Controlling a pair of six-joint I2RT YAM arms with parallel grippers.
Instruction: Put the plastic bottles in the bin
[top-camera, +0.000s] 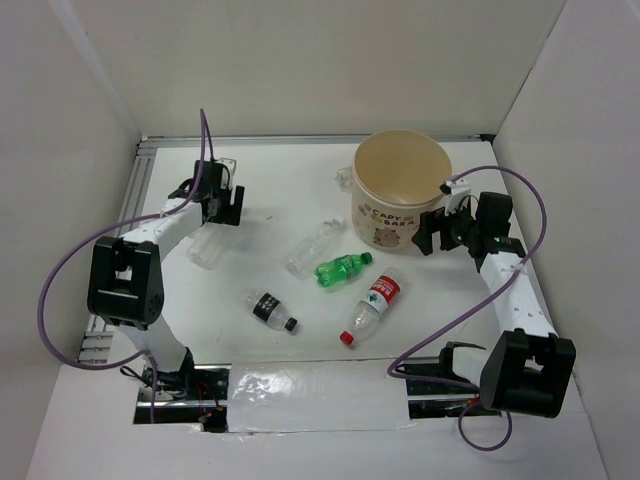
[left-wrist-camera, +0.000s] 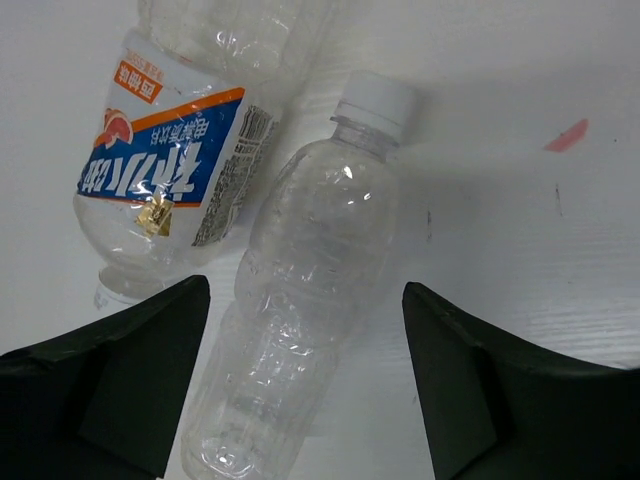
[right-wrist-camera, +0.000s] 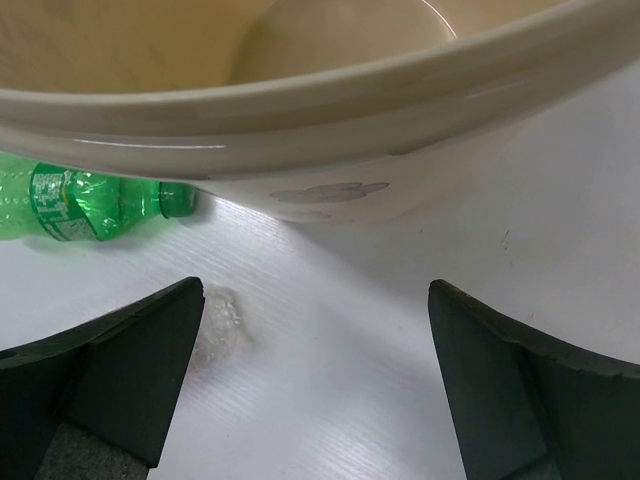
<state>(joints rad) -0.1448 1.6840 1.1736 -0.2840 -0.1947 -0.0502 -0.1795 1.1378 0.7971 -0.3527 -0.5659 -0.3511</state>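
Observation:
My left gripper (top-camera: 214, 212) is open at the far left, low over the table. In the left wrist view its jaws (left-wrist-camera: 305, 290) stand wide on either side of a clear bottle with a white cap (left-wrist-camera: 320, 270), nearer the left finger. A bottle with a blue and orange label (left-wrist-camera: 170, 170) lies beside it. A clear bottle (top-camera: 205, 248) pokes out below that gripper. Another clear bottle (top-camera: 313, 247), the green bottle (top-camera: 343, 268), the red-labelled bottle (top-camera: 372, 306) and the black-labelled bottle (top-camera: 270, 309) lie mid-table. My right gripper (top-camera: 433, 240) is open and empty beside the beige bin (top-camera: 372, 215).
In the right wrist view the bin's wall (right-wrist-camera: 350, 130) fills the top. The green bottle (right-wrist-camera: 80, 205) lies at the left, and a bit of clear plastic (right-wrist-camera: 215, 325) sits by my left finger. White walls enclose the table on three sides.

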